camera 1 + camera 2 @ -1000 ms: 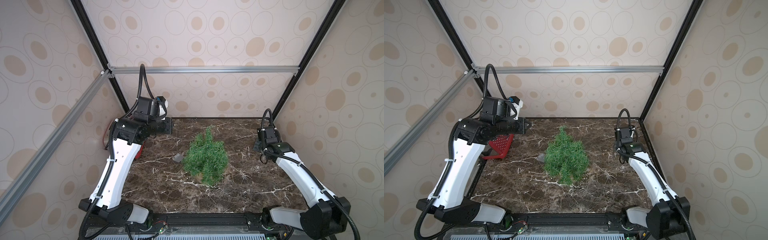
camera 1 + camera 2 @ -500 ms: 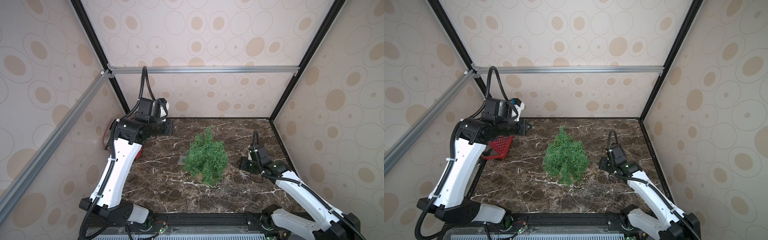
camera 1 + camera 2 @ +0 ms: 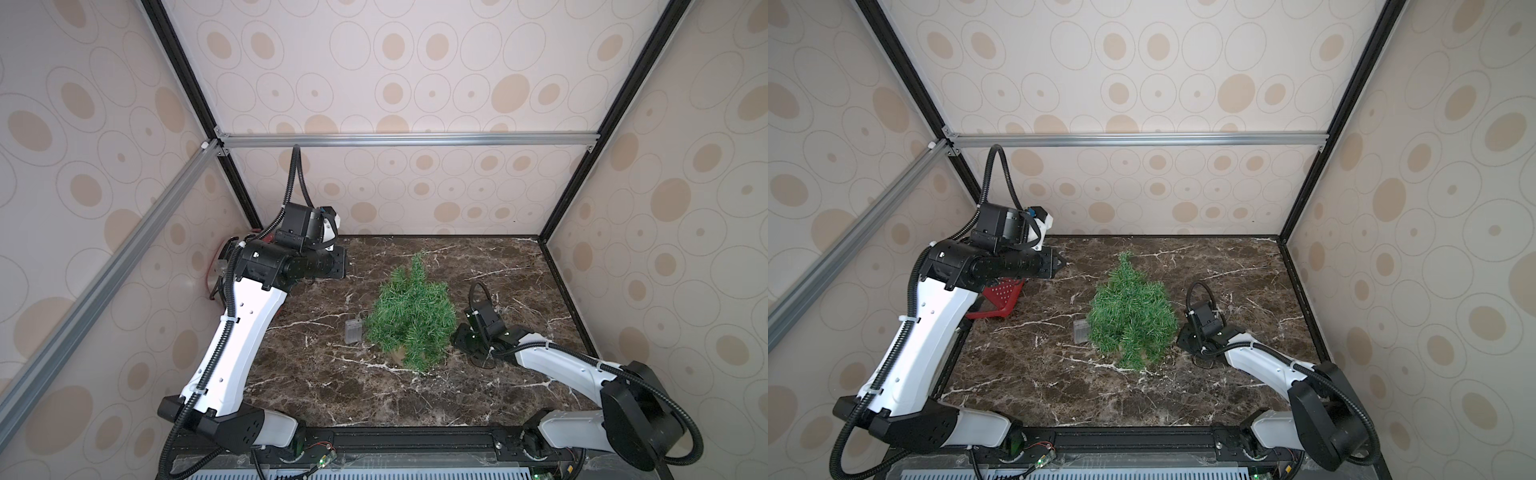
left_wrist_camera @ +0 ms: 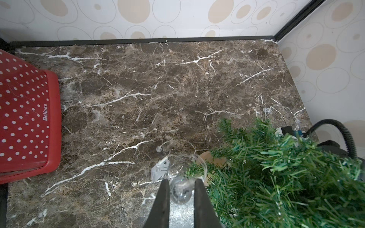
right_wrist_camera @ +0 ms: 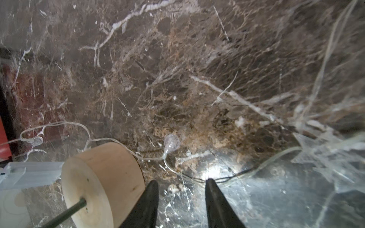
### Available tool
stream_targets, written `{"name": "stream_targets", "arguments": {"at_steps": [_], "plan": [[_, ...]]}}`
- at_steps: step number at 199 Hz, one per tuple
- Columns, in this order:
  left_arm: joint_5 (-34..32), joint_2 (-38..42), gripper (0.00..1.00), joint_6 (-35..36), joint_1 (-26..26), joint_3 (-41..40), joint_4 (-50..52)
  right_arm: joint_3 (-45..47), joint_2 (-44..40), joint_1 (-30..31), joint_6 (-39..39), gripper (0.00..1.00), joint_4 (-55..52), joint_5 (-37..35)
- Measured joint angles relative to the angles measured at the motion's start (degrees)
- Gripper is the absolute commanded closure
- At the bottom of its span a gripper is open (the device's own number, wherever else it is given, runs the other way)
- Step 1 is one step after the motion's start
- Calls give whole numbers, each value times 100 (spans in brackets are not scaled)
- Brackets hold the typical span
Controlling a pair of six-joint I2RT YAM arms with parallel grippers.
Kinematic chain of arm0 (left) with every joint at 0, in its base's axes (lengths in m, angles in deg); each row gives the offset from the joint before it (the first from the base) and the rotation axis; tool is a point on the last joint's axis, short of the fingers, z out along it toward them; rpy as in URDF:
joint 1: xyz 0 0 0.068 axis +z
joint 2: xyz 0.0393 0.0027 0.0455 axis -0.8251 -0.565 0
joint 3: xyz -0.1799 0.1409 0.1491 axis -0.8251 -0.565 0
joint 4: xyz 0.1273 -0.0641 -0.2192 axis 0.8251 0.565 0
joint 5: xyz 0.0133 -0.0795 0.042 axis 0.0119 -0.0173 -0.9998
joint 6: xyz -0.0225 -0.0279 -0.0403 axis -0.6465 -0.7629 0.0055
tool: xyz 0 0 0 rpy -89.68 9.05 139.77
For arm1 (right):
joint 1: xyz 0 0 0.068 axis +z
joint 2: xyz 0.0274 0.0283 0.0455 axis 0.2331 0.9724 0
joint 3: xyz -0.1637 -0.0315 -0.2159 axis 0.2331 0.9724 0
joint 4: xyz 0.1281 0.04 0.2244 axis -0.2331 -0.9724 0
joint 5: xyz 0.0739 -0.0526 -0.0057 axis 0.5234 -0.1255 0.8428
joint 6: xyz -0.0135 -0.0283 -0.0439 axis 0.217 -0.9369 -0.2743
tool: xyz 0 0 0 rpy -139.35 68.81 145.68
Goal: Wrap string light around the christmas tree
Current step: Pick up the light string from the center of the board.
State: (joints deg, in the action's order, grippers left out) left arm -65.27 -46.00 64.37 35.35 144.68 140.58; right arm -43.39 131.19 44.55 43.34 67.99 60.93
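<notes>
Dropping parted, empty right claw (image 5: 181,180) toward string light (image 5: 170,142) right of christmas tree (image 3: 411,320), while clenching a bulb (image 4: 180,192) in left claw (image 4: 181,180), preparing a handover.

Around me: cream walls (image 3: 415,62) printed with beige ovals, black corner posts (image 3: 183,70), an aluminium rail (image 3: 407,139) across the back. My counter (image 3: 332,382) is dark brown marble, white-veined, glossy with glare patches.

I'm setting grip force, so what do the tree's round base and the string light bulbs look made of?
Tree base: likely bare pale wood, matte, with faint grain and dark specks. String light bulbs: clear and glossy, see-through; plastic or glass, cannot tell which.
</notes>
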Motion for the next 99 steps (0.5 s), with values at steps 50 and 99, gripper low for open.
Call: {"name": "stream_targets", "arguments": {"at_steps": [50,99], "plan": [[24,59,97,-2,0,-157,-15,-28,752,11,501,64,328,13],[39,59,97,0,0,-186,-59,-109,898,15,726,65,577,-7]]}}
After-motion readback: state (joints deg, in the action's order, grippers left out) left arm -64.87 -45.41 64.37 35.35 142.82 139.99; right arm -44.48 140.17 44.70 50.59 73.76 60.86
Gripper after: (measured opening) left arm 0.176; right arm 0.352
